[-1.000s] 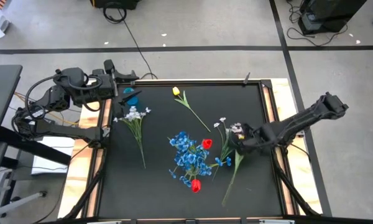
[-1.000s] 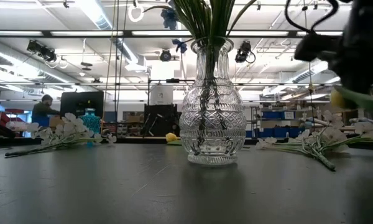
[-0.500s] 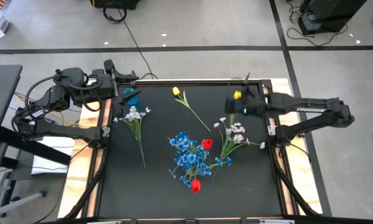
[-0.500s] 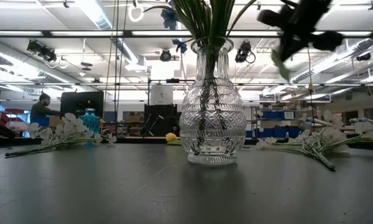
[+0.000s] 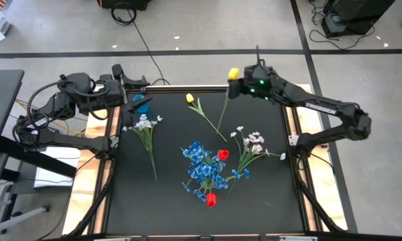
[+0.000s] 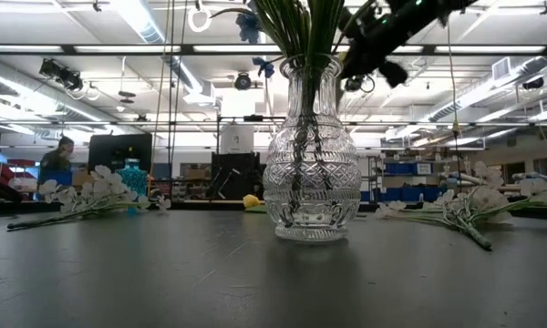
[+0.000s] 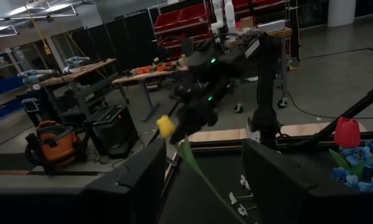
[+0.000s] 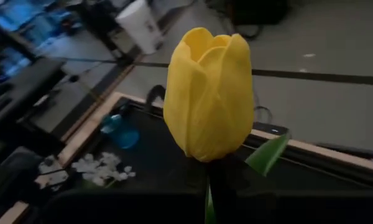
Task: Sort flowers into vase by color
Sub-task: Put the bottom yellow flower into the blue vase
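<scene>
My right end effector [image 5: 244,88] is clamped on a yellow tulip [image 5: 233,73], held up above the far edge of the table [image 5: 268,201]. Bloom sits at the far end, beyond the table edge; the stem [image 5: 222,110] runs long-axis back toward the near side, hanging down over the black mat, tip near a second yellow tulip [image 5: 189,98] lying flat there. Right wrist view: bloom [image 8: 209,93] upright, green leaf just under it. My left end effector [image 5: 135,94] waits at the far-left corner, fingers apart, holding nothing. Glass vase [image 6: 311,155] with blue flowers [image 5: 203,167] and red tulips [image 5: 222,154] stands mid-table. White sprigs [image 5: 143,123] lie left, another white sprig [image 5: 251,142] right.
</scene>
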